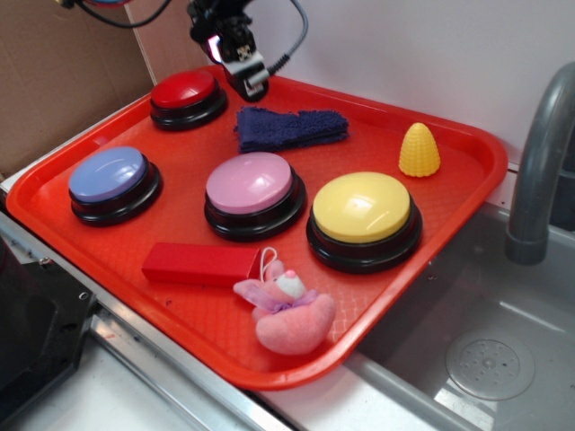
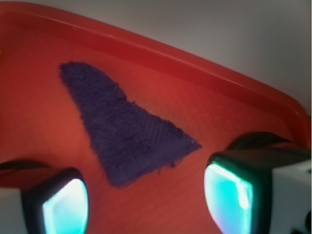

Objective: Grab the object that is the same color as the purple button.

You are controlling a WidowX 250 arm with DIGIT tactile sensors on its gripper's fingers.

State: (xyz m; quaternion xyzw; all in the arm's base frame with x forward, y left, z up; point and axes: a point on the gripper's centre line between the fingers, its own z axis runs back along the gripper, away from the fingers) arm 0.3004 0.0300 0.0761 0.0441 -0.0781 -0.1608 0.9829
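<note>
The dark blue-purple terry cloth (image 1: 290, 127) lies flat at the back of the red tray (image 1: 467, 171), between the red button and the yellow cone. In the wrist view the cloth (image 2: 124, 127) lies just ahead of the open jaws. My gripper (image 1: 244, 76) hovers above the tray's back edge, just left of the cloth's left end, open and empty; in the wrist view the gripper (image 2: 146, 204) shows two glowing fingertips (image 2: 66, 207) wide apart. The purple button (image 1: 110, 175), lavender-blue on a black base, sits at the tray's left.
A red button (image 1: 187, 92) stands beside the gripper. A pink button (image 1: 252, 184), a yellow button (image 1: 362, 208), a yellow cone (image 1: 420, 150), a red block (image 1: 199, 264) and a pink plush bunny (image 1: 289, 312) lie on the tray. A grey faucet (image 1: 539, 171) and sink are at right.
</note>
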